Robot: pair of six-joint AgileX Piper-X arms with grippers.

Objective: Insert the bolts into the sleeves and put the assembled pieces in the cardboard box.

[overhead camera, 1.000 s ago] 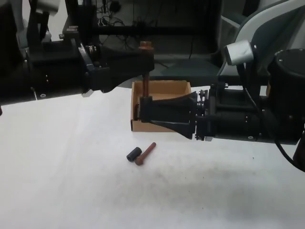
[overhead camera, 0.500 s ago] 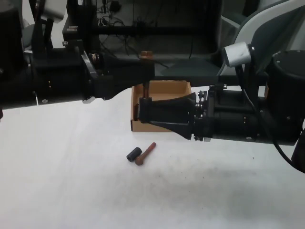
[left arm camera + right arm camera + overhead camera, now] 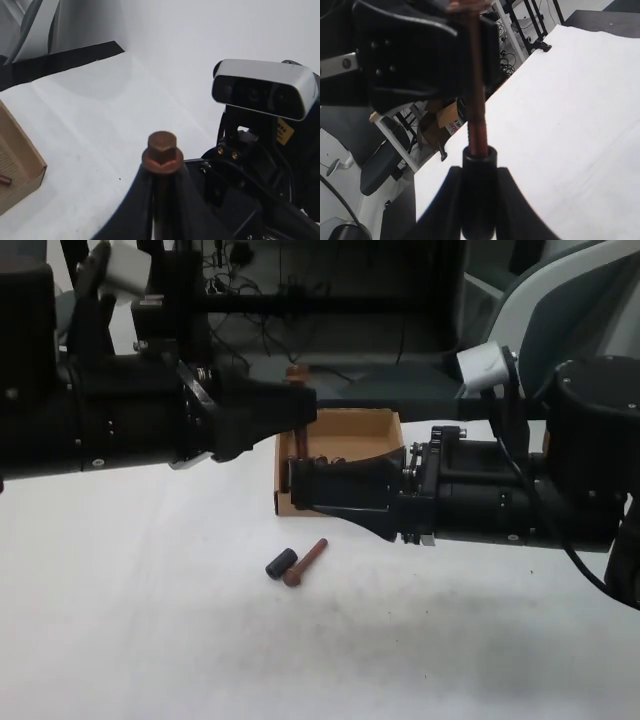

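Note:
My left gripper [image 3: 300,406] is shut on a copper bolt [image 3: 295,372] and holds it upright above the near wall of the cardboard box [image 3: 345,425]. The bolt's hexagonal head [image 3: 161,150] stands just above the fingers. Its threaded shaft [image 3: 475,100] runs down into a black sleeve [image 3: 479,190], on which my right gripper [image 3: 296,480] is shut directly below. A loose black sleeve [image 3: 280,563] and a second copper bolt [image 3: 307,561] lie side by side on the white bench in front of the box.
The box [image 3: 17,150] holds some dark pieces near its front wall. Both arms stretch across the bench's middle from either side. Bare white bench [image 3: 150,620] lies in front of them. Dark frames and cables stand behind the bench.
My left gripper has come down with the bolt, so the shaft sits deeper in the sleeve held by the right gripper. The right arm has shifted slightly left.

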